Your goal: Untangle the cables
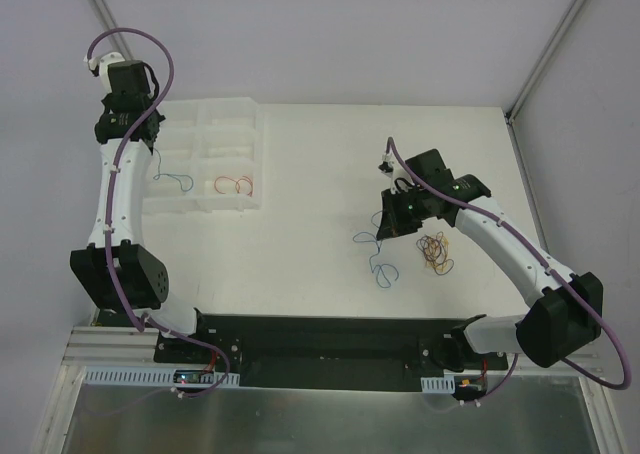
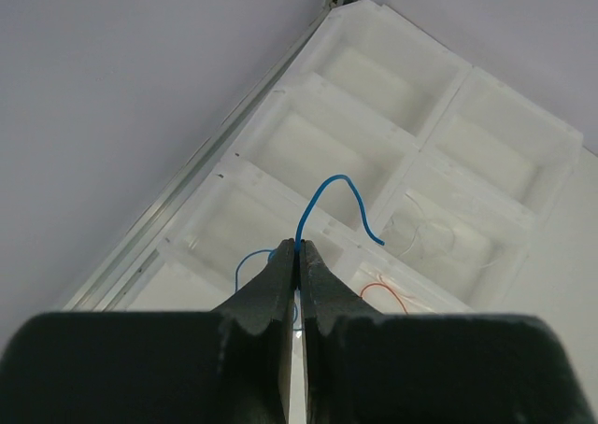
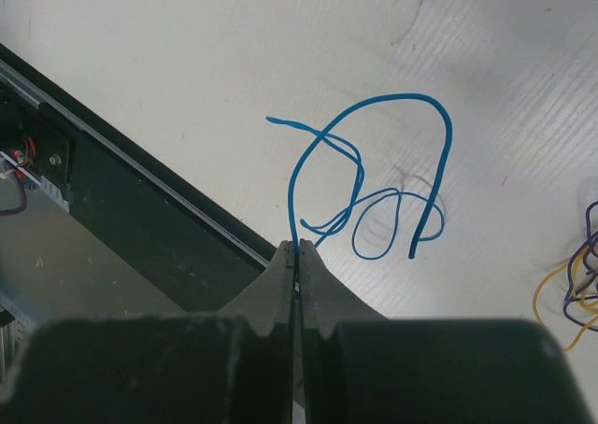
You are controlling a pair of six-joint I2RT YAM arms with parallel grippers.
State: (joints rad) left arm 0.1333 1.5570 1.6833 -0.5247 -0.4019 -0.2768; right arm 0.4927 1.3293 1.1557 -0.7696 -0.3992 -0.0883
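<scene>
While sorting was under way, left gripper [image 2: 297,247] was clamped on a single blue cable [image 2: 322,186] over the tray [image 2: 416,144]; right gripper [image 3: 297,245] was pinched shut on blue loops [image 3: 439,130] beside the mixed bundle [image 1: 436,252]. Next, probably: release into a compartment.

In your left wrist view, the blue cable [image 2: 322,192] vanishes between the left gripper's [image 2: 297,254] pinched fingers, which also cover part of the red cable [image 2: 381,286] in the tray [image 2: 425,130]. In your right wrist view, the blue coil [image 3: 402,95] disappears into the right gripper [image 3: 297,248] likewise, and the frame edge cuts off the bundle [image 3: 581,273]. From above, its crossings are too small to read.
</scene>
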